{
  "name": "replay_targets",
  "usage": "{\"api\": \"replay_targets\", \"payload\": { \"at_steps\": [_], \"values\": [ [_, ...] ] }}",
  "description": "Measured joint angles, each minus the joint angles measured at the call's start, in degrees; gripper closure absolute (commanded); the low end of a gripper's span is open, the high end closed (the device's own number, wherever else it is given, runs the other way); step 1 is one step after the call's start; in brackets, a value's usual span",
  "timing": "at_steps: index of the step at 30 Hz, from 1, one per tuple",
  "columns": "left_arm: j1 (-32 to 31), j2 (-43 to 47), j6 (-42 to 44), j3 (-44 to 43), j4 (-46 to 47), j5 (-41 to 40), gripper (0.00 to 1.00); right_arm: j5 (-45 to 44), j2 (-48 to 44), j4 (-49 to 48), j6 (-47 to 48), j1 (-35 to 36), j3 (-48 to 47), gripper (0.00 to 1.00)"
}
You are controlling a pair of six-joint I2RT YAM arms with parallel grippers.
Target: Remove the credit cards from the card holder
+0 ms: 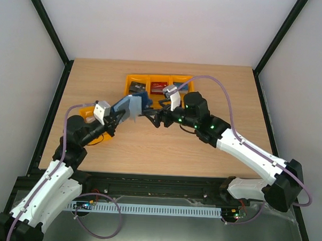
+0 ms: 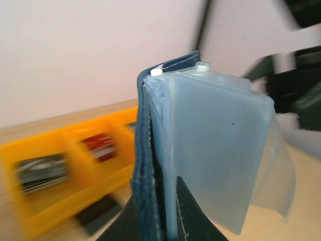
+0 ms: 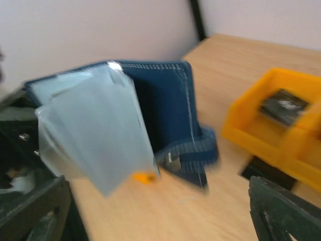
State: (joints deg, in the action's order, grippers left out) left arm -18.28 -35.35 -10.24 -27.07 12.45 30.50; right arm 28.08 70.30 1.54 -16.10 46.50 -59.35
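My left gripper (image 1: 117, 117) is shut on the dark navy card holder (image 1: 134, 105) and holds it upright above the table. In the left wrist view my left gripper (image 2: 161, 211) pinches its navy cover (image 2: 145, 165), and the pale blue-grey sleeves (image 2: 220, 145) fan out to the right. My right gripper (image 1: 150, 116) is open and empty, just right of the holder. In the right wrist view the holder (image 3: 165, 105) hangs open with its snap tab (image 3: 188, 155) low and its sleeves (image 3: 95, 130) look empty. A black card (image 1: 135, 88) and a white-and-red card (image 1: 158, 87) lie in the orange bin (image 1: 147, 77).
The orange bin's right compartment (image 1: 179, 84) holds something dark, partly hidden by my right wrist. A second orange bin (image 1: 86, 114) sits under my left arm. A dark flat thing (image 3: 261, 173) lies on the table beside the bin. The table's side rails stand left and right.
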Motion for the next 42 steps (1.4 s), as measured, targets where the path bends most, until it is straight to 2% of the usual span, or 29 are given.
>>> {"api": "replay_targets", "payload": {
  "at_steps": [4,7,12,14,18,20,23,29,34,40,42],
  "values": [
    [-1.2,-1.0,9.4,-0.3,-5.7,-17.2,0.98,-8.7,2.1,4.1,1.0,0.3,-1.4,0.07],
    [-2.1,-1.3,14.5,-1.2,-8.3,-23.2,0.98,-9.5,3.5,4.6,1.9,3.0,-1.4,0.20],
    [-2.7,-1.2,17.6,-1.9,-9.7,-25.3,0.98,-1.1,3.8,-1.2,2.3,6.5,-1.1,0.50],
    [-2.7,-1.2,17.8,-1.9,-10.4,-24.6,0.98,1.9,4.3,-4.5,1.1,6.7,-1.1,0.57],
    [-2.7,-1.2,17.1,-2.0,-11.1,-22.5,0.98,7.7,7.5,-9.7,-1.0,6.8,-1.2,0.63],
    [-2.7,-1.2,16.6,-2.1,-11.3,-21.4,0.98,10.9,10.0,-12.6,-2.9,6.9,-1.2,0.73],
    [-2.6,-1.1,14.3,-2.3,-11.5,-17.3,0.98,11.4,12.6,-13.6,-4.4,7.3,-2.0,0.83],
    [-0.4,-0.2,5.3,-3.1,-8.6,0.7,0.98,5.0,13.5,-9.7,-3.6,5.9,-4.5,0.83],
    [1.6,0.0,-4.8,-2.9,-0.5,13.3,0.98,8.4,7.1,-6.1,-0.4,2.1,-2.5,0.77],
    [1.6,-0.3,-11.3,-2.3,8.0,22.5,0.98,15.5,1.4,-4.6,3.6,1.8,-1.9,0.78],
    [1.6,-0.5,-11.9,-2.3,8.7,23.9,0.98,17.3,1.5,-4.6,4.1,1.8,-1.9,0.82]
  ]
}}
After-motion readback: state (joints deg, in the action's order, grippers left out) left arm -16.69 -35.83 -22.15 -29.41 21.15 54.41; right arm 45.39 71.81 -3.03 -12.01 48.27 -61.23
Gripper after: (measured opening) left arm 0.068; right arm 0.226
